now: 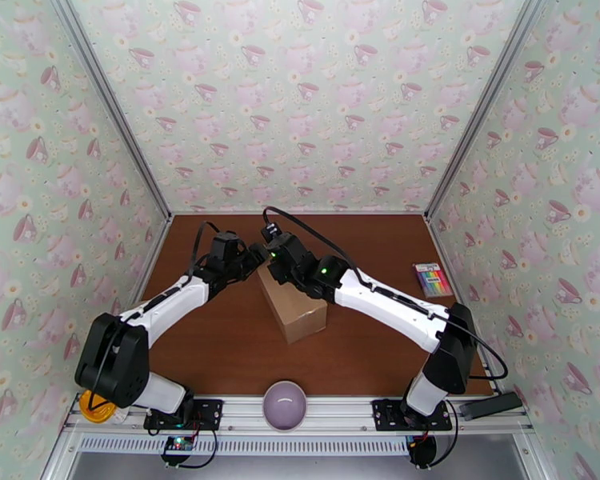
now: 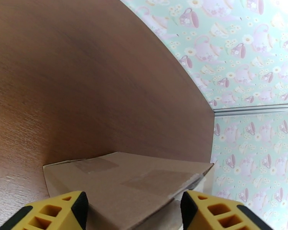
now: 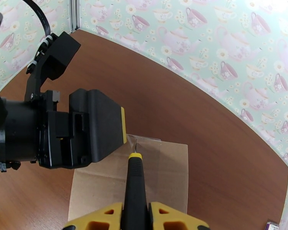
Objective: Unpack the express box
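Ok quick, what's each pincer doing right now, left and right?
Left pincer: open, fingers apart at the end of the express box.
Right pincer: closed on a black-handled cutter, its tip on the box.

Fig. 1. Brown wood-grain desk (image 1: 220,346) and the items lying on it.
The express box (image 1: 294,307), plain brown cardboard with tape on its top, stands near the centre, turned at an angle to the desk edges. A flat pack with multicoloured stripes (image 1: 433,279) lies by the right edge, well apart from the box. A pale lilac bowl (image 1: 284,404) sits at the middle of the near edge, partly over the metal rail (image 1: 340,406).
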You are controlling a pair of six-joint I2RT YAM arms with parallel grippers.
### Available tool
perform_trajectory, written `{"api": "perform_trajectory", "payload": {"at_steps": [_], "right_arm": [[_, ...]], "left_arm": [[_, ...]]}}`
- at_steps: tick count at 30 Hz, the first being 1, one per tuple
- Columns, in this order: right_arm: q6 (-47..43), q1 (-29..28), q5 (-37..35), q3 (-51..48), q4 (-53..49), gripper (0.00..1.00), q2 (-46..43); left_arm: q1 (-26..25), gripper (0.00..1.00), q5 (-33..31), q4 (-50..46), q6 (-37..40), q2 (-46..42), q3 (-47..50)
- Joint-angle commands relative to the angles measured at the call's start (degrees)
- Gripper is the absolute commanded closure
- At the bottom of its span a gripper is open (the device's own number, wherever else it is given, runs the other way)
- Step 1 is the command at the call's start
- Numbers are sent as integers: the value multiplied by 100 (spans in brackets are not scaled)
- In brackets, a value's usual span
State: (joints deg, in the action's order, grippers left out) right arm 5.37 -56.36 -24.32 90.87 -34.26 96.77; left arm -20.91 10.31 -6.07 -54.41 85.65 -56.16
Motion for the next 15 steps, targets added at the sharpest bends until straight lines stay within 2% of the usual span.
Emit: {"api": "perform_trajectory", "payload": {"at_steps": [1,15], "right_arm": [[-1,-98,250,150,-362,100,132],[-7,-96,180,349,-285,100,123]], "left_arm": [[-85,29,86,17,131,-82,-62],[-210,29,183,159,38,408,-40]]}}
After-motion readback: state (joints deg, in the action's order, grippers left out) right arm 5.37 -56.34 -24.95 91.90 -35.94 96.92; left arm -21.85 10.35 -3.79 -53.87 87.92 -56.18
